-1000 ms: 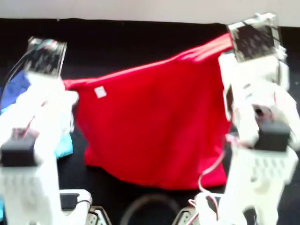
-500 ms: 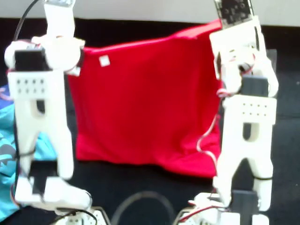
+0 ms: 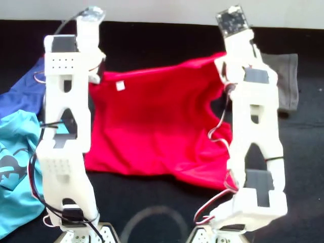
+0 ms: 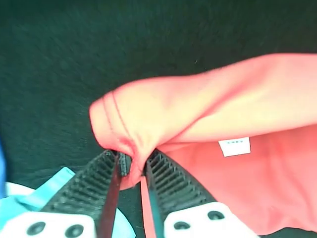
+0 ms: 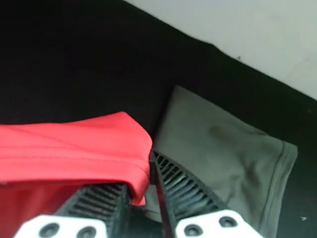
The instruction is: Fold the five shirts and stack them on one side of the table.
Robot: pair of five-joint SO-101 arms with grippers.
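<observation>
Red shirt (image 3: 162, 126) lies spread on the black table (image 3: 152, 35), its near hem rumpled toward the arm bases and its far edge lifted at both corners. Left gripper (image 4: 132, 158) is clamped on the red shirt's far left corner, with a bunched fold of cloth pinched between the ribbed pads (image 4: 171, 178). Right gripper (image 5: 139, 173) is likewise closed on the red shirt's far right corner, the hemmed edge caught between its jaws. White label (image 3: 120, 86) sits on the red shirt's upper face, just beside the left-held corner. Grey shirt (image 3: 286, 81) lies flat on the table just beyond the red shirt's right corner; whether the two touch cannot be told. Blue shirt (image 3: 23, 91) lies to the left of the red shirt, and the teal shirt (image 3: 15, 162) with a dark print lies nearer the arm bases — both partly behind the left arm.
</observation>
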